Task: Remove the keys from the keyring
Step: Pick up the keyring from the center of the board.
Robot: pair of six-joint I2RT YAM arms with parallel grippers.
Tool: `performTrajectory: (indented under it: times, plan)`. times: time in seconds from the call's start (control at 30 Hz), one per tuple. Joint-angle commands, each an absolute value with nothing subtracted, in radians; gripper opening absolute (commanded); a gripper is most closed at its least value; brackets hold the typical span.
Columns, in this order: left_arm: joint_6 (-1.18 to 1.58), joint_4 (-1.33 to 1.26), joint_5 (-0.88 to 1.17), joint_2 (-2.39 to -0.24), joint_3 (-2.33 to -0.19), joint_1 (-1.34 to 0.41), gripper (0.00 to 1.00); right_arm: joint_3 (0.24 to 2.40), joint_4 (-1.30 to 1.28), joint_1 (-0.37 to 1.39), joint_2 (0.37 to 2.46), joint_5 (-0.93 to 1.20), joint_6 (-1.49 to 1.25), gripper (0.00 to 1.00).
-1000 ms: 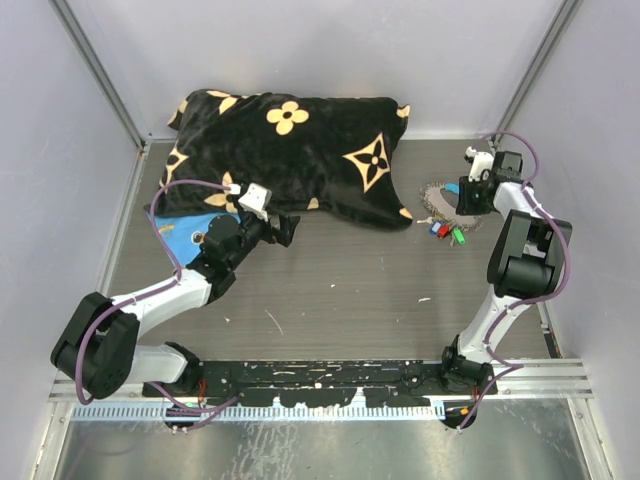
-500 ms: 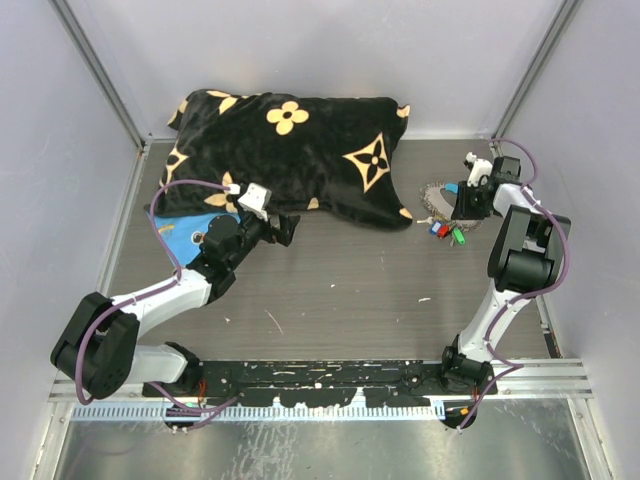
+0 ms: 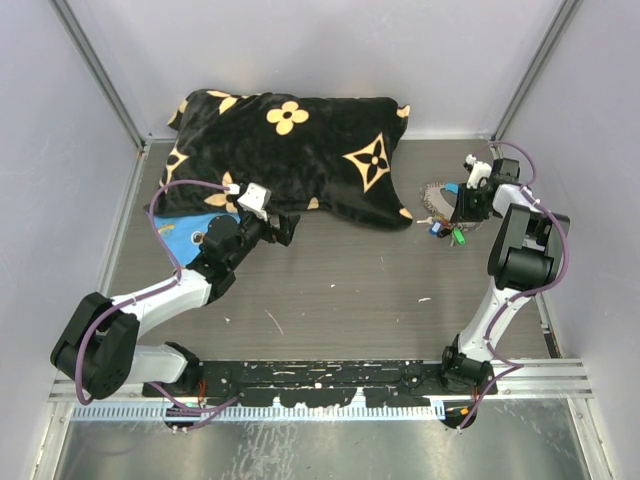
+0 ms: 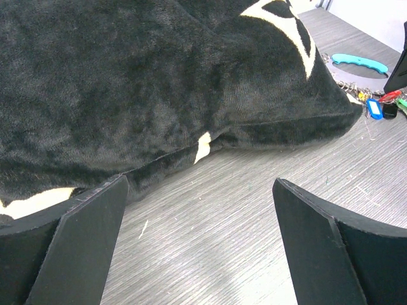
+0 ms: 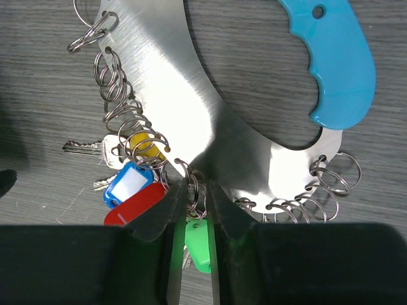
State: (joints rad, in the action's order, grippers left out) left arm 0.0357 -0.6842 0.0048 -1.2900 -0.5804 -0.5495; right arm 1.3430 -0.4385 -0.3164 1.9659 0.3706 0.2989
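The keyring (image 5: 210, 121) is a flat metal crescent with a light-blue handle (image 5: 340, 60) and many small wire rings along its edge. It lies on the table at the right (image 3: 440, 197). The keys (image 5: 130, 190) hang from it with yellow, blue and red tags. A green-tagged key (image 5: 198, 248) lies between my right fingers. My right gripper (image 5: 197, 187) stands over the crescent's edge, its jaws closed narrowly on the small rings above the green tag. My left gripper (image 4: 200, 184) is wide open and holds nothing, high over the table by the pillow (image 4: 159, 82).
A black pillow (image 3: 290, 150) with tan flower marks fills the back of the table. A blue flat sheet (image 3: 185, 238) peeks out under its left end. Grey walls enclose the table on three sides. The keyring (image 4: 359, 63) shows far right in the left wrist view.
The right gripper's jaws have narrowed over the keyring's edge and the wrist has dropped slightly toward the table. The left arm has not moved.
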Motion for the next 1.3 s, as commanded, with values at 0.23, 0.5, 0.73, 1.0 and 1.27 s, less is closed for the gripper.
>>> performTrajectory:
  times: [0.23,0.5,0.73,1.0,1.27]
  plan:
    - [0.021,-0.767,-0.006,-1.255,-0.573,-0.548,0.98,1.372,-0.445,-0.323,1.95,0.419,0.29,0.05]
    - [0.02,-0.773,-0.002,-1.255,-0.569,-0.548,0.98,1.351,-0.441,-0.329,1.828,0.512,0.28,0.01]
    - [0.02,-0.788,0.009,-1.246,-0.559,-0.548,0.98,1.311,-0.45,-0.329,1.702,0.64,0.281,0.01]
    - [0.161,-0.711,0.156,-1.156,-0.61,-0.548,0.98,1.23,-0.479,-0.31,1.492,0.797,0.331,0.01]
    - [0.37,-0.749,0.378,-1.155,-0.611,-0.549,0.98,1.148,-0.541,-0.21,1.311,0.861,0.434,0.01]
